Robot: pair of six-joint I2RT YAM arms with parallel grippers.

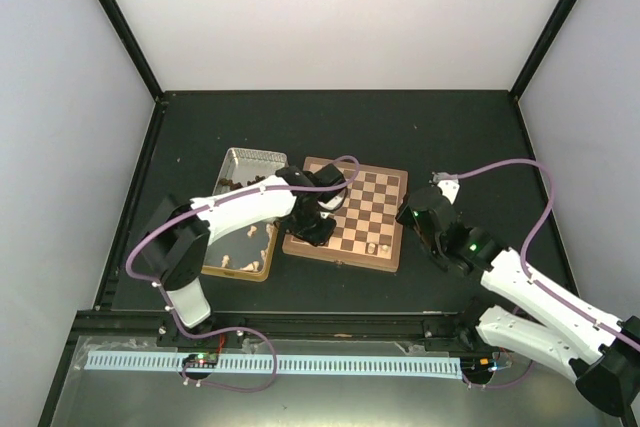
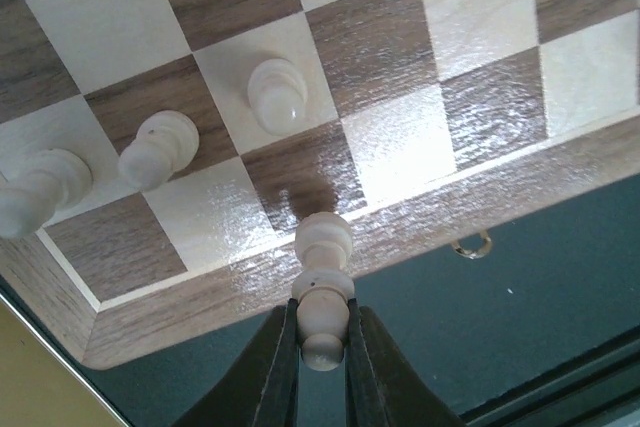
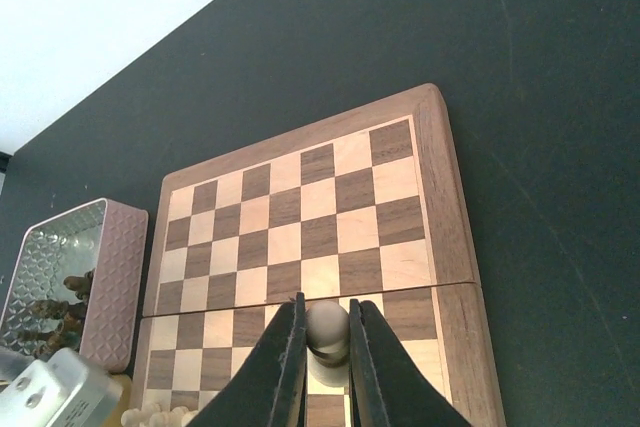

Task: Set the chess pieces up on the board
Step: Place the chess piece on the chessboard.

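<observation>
The board [image 1: 352,209] lies mid-table. My left gripper [image 1: 313,230] hangs over its near left corner. In the left wrist view the left gripper [image 2: 322,335] is shut on a cream chess piece [image 2: 323,247] that hangs above the board's wooden border [image 2: 420,227]. Three cream pieces [image 2: 276,95] stand on squares just beyond. My right gripper [image 1: 409,214] is at the board's right edge. In the right wrist view the right gripper [image 3: 327,347] is shut on the round head of a cream pawn [image 3: 327,324] over the board [image 3: 300,217].
A silver tin tray [image 1: 252,160] with dark pieces and a gold-sided tray [image 1: 262,269] with cream pieces sit left of the board. The tray with dark pieces [image 3: 118,277] also shows in the right wrist view. Two cream pieces [image 1: 378,247] stand near the board's front edge.
</observation>
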